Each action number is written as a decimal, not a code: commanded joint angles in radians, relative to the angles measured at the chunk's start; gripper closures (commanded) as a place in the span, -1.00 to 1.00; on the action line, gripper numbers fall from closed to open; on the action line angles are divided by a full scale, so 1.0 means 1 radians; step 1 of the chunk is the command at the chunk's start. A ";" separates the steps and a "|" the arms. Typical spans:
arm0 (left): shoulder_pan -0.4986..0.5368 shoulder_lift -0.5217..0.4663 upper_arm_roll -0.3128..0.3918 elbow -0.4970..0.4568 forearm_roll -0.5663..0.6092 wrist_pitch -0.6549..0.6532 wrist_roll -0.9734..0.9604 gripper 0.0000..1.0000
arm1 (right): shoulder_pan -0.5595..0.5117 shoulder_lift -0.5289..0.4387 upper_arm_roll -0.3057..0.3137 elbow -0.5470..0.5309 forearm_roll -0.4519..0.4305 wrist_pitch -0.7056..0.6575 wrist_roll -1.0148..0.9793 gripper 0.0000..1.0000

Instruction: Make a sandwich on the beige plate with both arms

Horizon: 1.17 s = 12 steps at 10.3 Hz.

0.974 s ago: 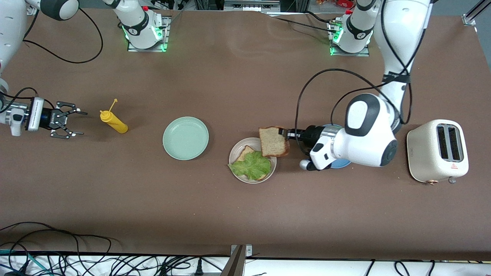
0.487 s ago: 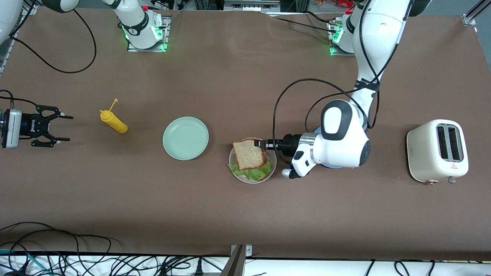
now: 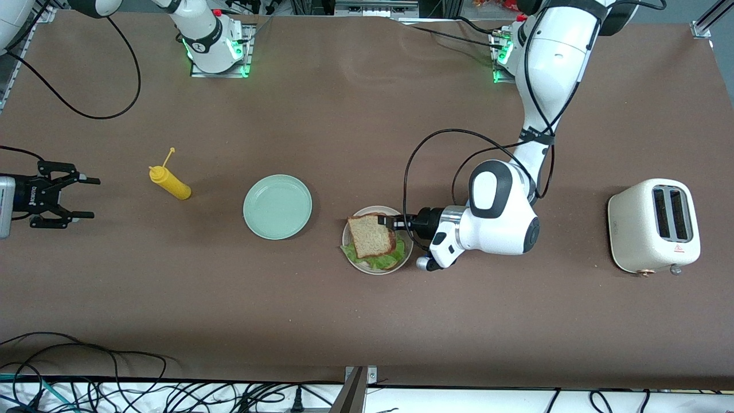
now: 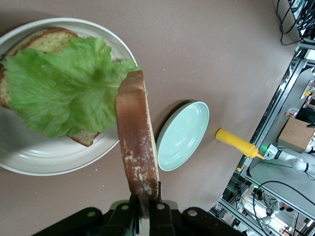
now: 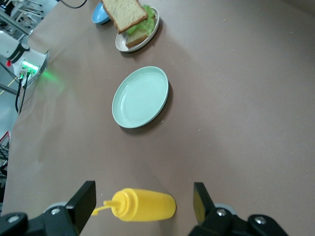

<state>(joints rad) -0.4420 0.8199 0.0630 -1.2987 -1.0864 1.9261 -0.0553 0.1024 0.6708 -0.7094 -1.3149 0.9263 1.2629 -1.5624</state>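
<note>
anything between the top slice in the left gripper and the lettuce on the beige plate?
Nothing visible. The left gripper is shut on the top bread slice, held over the lettuce and bottom slice on the beige plate. The right gripper, open, waits near the mustard bottle.

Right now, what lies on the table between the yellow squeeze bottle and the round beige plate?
Only the round mint-green plate, empty, between yellow squeeze bottle and beige plate; the front view shows it.

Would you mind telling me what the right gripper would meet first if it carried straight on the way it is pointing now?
Probably the yellow mustard bottle: it lies just ahead of the open right gripper, roughly between its fingers, though their relative height is unclear.
</note>
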 commanded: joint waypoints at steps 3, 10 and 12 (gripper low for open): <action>0.003 0.034 0.008 0.018 -0.041 0.002 0.060 1.00 | 0.008 -0.135 0.173 0.042 -0.180 0.056 0.438 -0.85; 0.016 0.064 0.008 0.018 -0.058 0.019 0.086 -1.00 | -0.041 -0.399 0.545 -0.033 -0.833 0.159 1.167 -1.00; 0.023 0.064 0.008 0.018 -0.058 0.019 0.086 -1.00 | -0.017 -0.465 0.529 -0.101 -0.851 0.180 1.382 -1.00</action>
<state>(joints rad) -0.4232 0.8718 0.0664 -1.2990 -1.1048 1.9454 0.0044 0.0819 0.2919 -0.1811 -1.3121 0.1021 1.4038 -0.2900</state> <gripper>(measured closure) 0.278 0.000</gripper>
